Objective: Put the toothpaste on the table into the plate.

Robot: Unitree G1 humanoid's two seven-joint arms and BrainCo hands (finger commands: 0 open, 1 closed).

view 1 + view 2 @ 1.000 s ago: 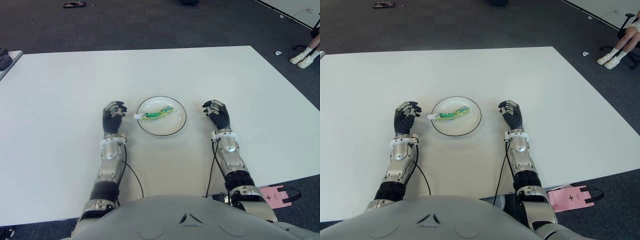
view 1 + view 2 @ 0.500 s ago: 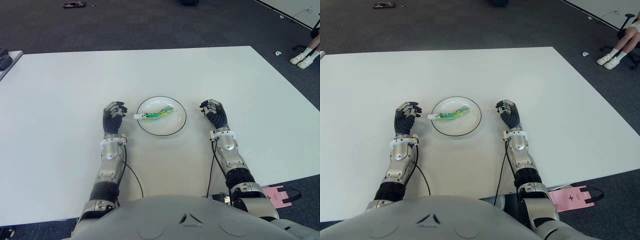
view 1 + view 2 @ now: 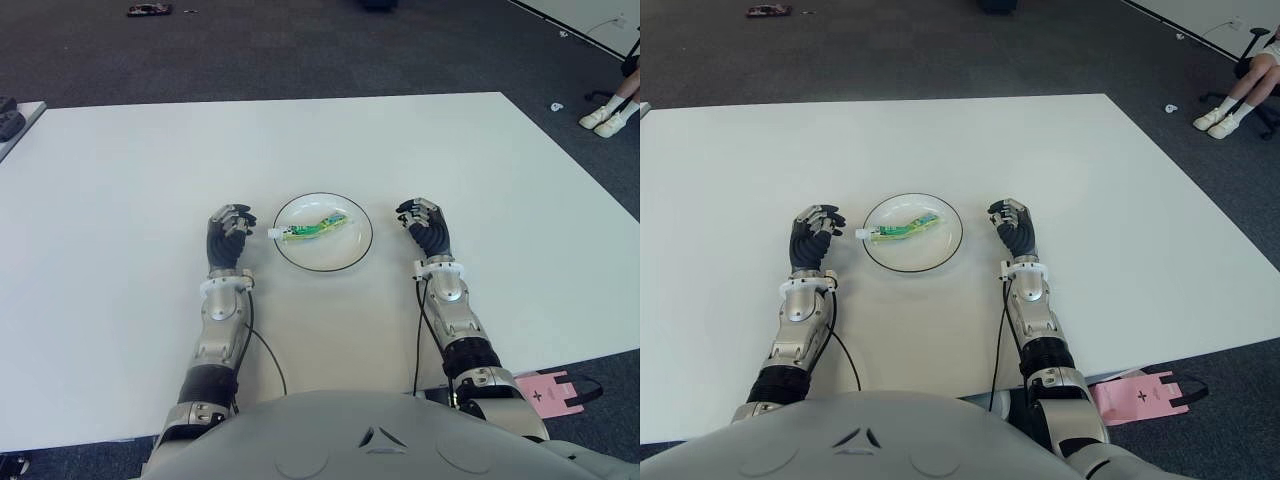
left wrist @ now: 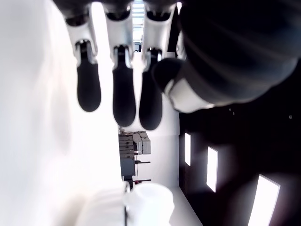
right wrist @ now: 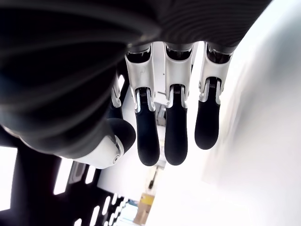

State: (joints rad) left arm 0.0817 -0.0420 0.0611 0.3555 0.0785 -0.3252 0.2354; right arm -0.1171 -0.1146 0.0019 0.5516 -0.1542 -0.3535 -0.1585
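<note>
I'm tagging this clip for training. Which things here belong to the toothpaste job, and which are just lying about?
Part of the job:
- toothpaste, lying in the plate, cap over the rim
- plate
- left hand, left of the plate, empty
- right hand, right of the plate, empty
- table

Just lying about:
- pink bag on the floor
- dark object on the far carpet

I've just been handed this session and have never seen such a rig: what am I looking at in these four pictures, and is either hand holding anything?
It is a humanoid robot with two many-fingered hands. The two wide pictures come from its head camera, looking down at a white table. The two close-ups come from cameras on each wrist, looking along the fingers. On the table is a plate with the toothpaste lying in it, cap end over the rim. The left hand shows left of the plate, the right hand right of it. Both are relaxed and hold nothing.
</note>
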